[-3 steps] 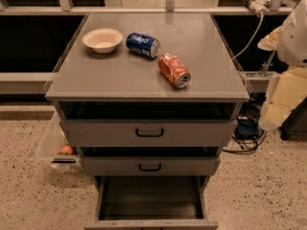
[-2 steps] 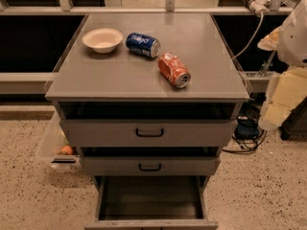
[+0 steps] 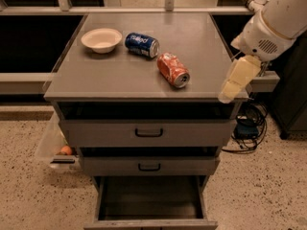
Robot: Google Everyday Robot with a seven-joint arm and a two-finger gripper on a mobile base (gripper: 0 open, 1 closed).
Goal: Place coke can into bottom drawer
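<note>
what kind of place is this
Probably a robot test lab, not a home: a grey metal cabinet on a speckled floor, loose cables beside it, and the gripper hanging at the cabinet's right edge.

So the arm (image 3: 276,20) swung in toward 9 o'clock, and the end effector (image 3: 229,92) went from hanging off beside the table (image 3: 120,78) to over its 3 o'clock edge.

We find no legible text. The blue can (image 3: 142,44) carries white lettering and the coke can (image 3: 173,69) white markings, neither readable. The gripper (image 3: 227,95) hangs at the right edge of the cabinet top (image 3: 120,78).
</note>
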